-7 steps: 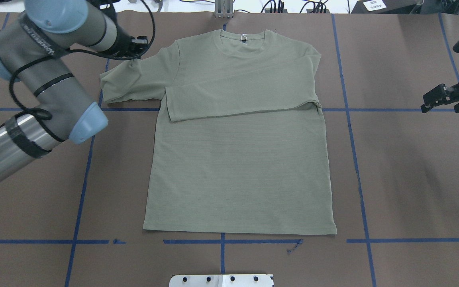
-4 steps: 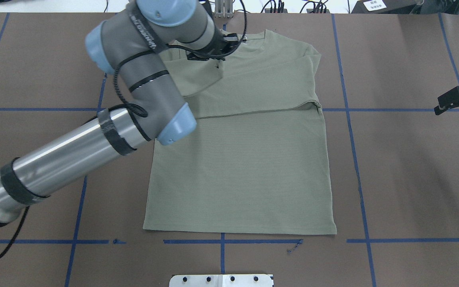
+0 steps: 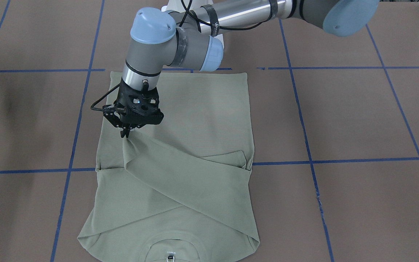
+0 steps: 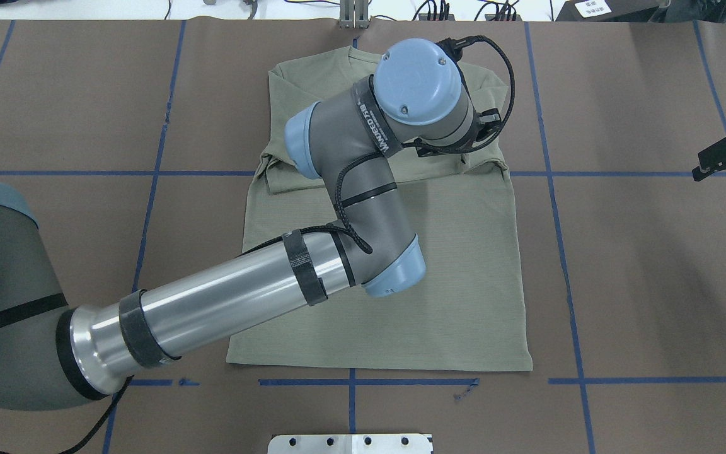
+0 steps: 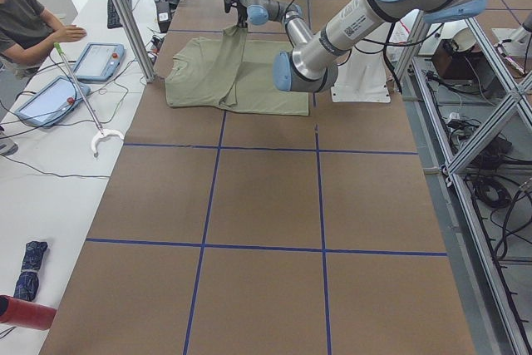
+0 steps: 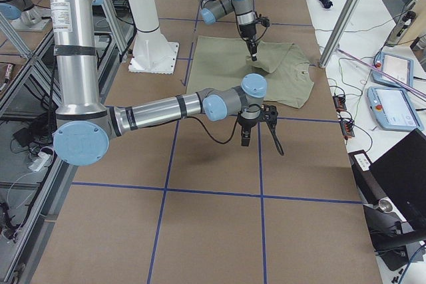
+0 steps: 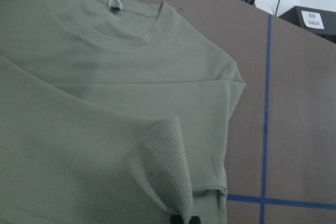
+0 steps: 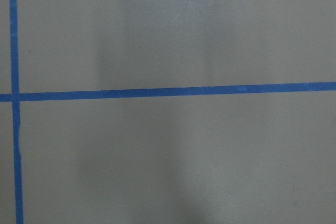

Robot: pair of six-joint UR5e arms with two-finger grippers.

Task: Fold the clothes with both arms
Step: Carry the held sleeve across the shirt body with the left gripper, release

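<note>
Since a second ago the left arm [image 4: 243,296] has swung across the shirt [image 4: 464,284], carrying the sleeve over to its right side. Front view: left gripper [image 3: 126,134] well above the shirt, jaws clenched on the sleeve [image 3: 187,185], which runs diagonally over the other folded one. Overhead: shirt flat on the brown worktop [image 4: 640,284], right gripper [image 4: 725,157] well apart at the edge, can't tell its jaws. Left wrist: ribbed cuff [image 7: 157,171] pinched up in a peak
</note>
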